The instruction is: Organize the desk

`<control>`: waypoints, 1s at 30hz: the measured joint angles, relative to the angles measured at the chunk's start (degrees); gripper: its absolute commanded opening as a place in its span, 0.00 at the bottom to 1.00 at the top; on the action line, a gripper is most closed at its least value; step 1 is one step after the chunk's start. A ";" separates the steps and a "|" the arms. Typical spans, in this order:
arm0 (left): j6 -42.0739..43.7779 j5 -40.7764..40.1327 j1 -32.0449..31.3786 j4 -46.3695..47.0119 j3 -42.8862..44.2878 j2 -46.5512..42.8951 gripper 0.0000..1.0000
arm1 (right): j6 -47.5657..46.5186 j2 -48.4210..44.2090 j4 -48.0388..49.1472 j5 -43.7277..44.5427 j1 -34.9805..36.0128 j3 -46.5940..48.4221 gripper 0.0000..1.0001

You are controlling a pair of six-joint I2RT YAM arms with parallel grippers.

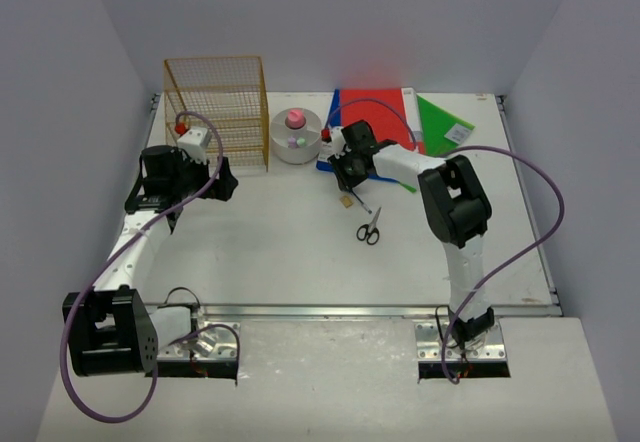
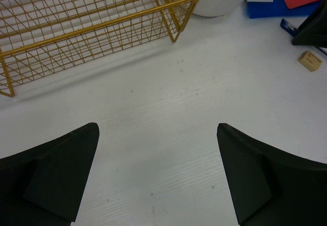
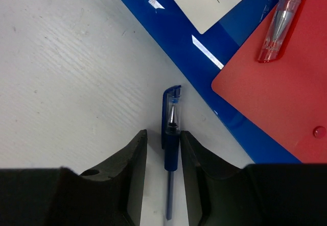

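Desk (image 1: 280, 262), pen step: right gripper (image 3: 163, 136) jaws slightly spread astride blue pen (image 3: 171, 126), seemingly unpinched, seven o'clock of blue folder (image 3: 168, 37); left gripper (image 2: 157, 128) jaws agape; next, clamp.

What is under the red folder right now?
A blue folder, its edge sticking out past the red folder. Anything else beneath, and how far the blue one runs, is covered by the red sheet.

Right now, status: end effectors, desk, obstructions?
Left end effector open, empty. Right end effector straddles pen, gap showing. Desk cluttered: folders, scissors loose near right arm.
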 measured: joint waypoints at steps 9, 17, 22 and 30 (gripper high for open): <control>0.00 -0.27 0.00 -0.06 0.06 0.00 1.00 | -2.89 -0.69 0.28 0.21 -0.01 -0.74 0.00; -2.64 10.61 -0.03 -2.17 7.09 -0.01 1.00 | 0.45 -19.03 6.09 -10.59 -1.92 -10.77 0.00; -8.61 22.35 -0.86 3.97 8.64 -2.21 0.98 | 6.61 -31.21 18.22 -21.54 -3.22 -11.71 0.00; -18.96 33.07 -6.07 15.19 8.69 -1.86 0.88 | 16.79 -33.77 30.79 -33.92 -0.80 -15.60 0.00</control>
